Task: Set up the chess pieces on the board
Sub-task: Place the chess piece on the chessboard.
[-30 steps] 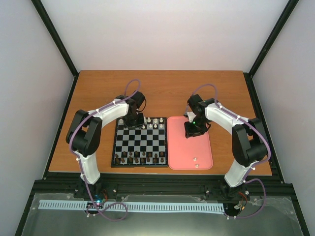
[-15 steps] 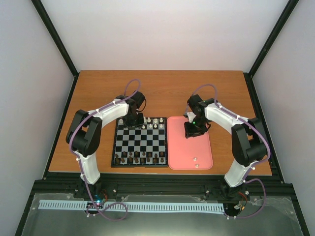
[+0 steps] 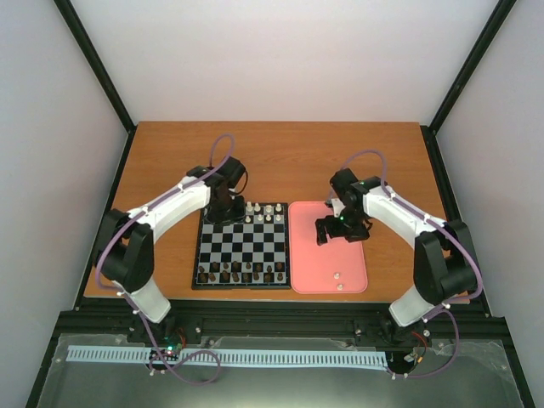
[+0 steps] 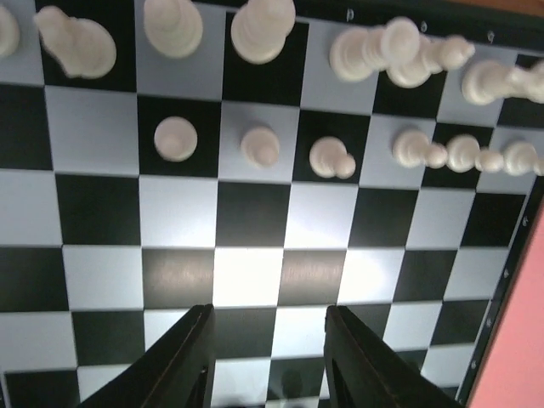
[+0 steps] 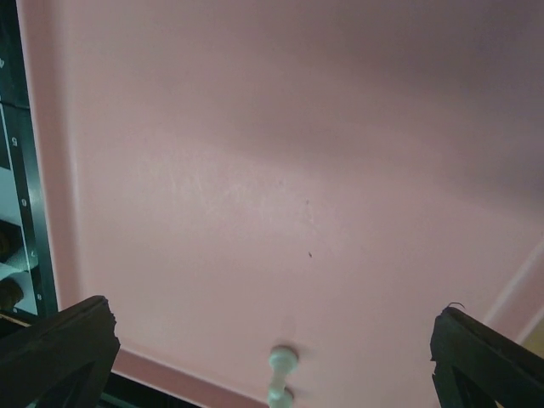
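Left claw (image 4: 268,344) partly parted, empty, above board (image 4: 255,280). Right claw (image 5: 272,340) spread wide, empty, over pink tray (image 5: 255,170) holding white chess piece (image 5: 280,367).

You have a pink tray (image 3: 325,265) lying flat on the wooden worktop (image 3: 280,160). Just left of the tray, level with its near end, you see a row of dark brown pieces (image 3: 246,274). A white slotted strip (image 3: 255,358) runs below the tray, off the worktop.
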You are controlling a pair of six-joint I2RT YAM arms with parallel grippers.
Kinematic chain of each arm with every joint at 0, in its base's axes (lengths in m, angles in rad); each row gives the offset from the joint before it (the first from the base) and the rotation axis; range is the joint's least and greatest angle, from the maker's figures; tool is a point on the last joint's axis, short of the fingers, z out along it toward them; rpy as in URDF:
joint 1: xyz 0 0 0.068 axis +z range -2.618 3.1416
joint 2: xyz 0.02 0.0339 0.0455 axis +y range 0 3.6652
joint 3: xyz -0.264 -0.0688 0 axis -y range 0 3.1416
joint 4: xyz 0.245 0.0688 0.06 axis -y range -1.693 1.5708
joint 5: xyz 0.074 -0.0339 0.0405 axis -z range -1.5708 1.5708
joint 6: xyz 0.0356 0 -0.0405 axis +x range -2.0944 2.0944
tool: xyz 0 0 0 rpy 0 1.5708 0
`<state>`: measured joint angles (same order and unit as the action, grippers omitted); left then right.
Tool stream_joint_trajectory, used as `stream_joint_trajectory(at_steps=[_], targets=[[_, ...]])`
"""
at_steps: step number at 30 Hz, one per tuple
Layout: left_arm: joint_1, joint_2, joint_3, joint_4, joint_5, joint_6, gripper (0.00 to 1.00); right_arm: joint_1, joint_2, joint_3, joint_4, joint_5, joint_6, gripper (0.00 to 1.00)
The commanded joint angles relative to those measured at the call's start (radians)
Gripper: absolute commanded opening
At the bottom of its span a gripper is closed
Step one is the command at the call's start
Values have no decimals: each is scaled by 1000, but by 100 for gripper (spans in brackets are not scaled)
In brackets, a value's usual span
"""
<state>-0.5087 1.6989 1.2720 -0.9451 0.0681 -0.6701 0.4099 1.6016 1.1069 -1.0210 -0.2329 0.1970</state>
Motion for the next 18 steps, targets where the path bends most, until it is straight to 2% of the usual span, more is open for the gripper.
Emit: stream_joint_trajectory(at_steps=[1, 7, 11, 12, 15, 16, 18], targets=[[-8, -88, -28, -61, 18, 35, 42, 15, -80, -36, -30, 39, 66, 100], [-8, -165, -40, -101, -1, 65, 57, 95, -153, -117, -26, 37, 147, 99], [-6, -215, -45, -133, -40, 76, 76, 135, -194, -217, 24, 40, 207, 84], [-4, -226, -54, -133, -39, 76, 78, 136, -197, -239, 38, 47, 218, 75], [2, -243, -77, -137, -37, 83, 80, 136, -175, -279, 69, 80, 226, 39], [4, -248, -82, -140, -39, 87, 80, 136, -165, -290, 80, 87, 227, 32], [12, -259, -86, -147, -45, 94, 81, 136, -146, -308, 98, 98, 227, 26]])
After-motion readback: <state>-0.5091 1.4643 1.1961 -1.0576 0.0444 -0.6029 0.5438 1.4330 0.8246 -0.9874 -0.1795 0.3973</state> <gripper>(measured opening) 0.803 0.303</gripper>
